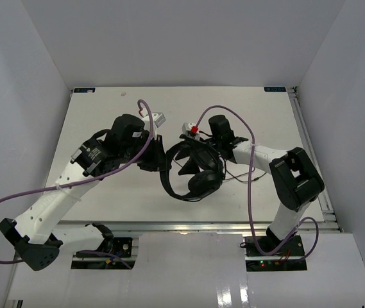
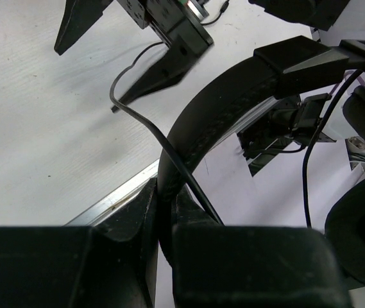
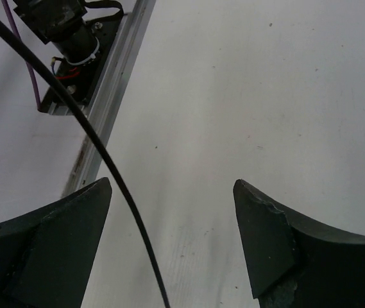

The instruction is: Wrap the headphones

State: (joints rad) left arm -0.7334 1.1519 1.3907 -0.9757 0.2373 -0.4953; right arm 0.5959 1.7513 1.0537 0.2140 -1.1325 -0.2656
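Your left pincer (image 2: 164,212) clamped tight on headband (image 2: 220,109). That anchors headphones (image 1: 192,173) over mid tabletop (image 3: 265,96), between both arms, so other arm can work the lead.

Your right pincer (image 3: 172,186) spread wide, holding nothing. Thin black cord (image 3: 99,144) runs slack between its 2 fingers, close to 1 of them. Looks like setup for catching cord and winding it round band.

Headphones: black, slim arched band, 2 round padded earcups (image 2: 362,231) hanging low. Cord loops loose across band right beside your grip. Plug end: can't tell.

No readable text — pale label (image 1: 90,154) blurred, teal corner stickers (image 1: 83,90) too small
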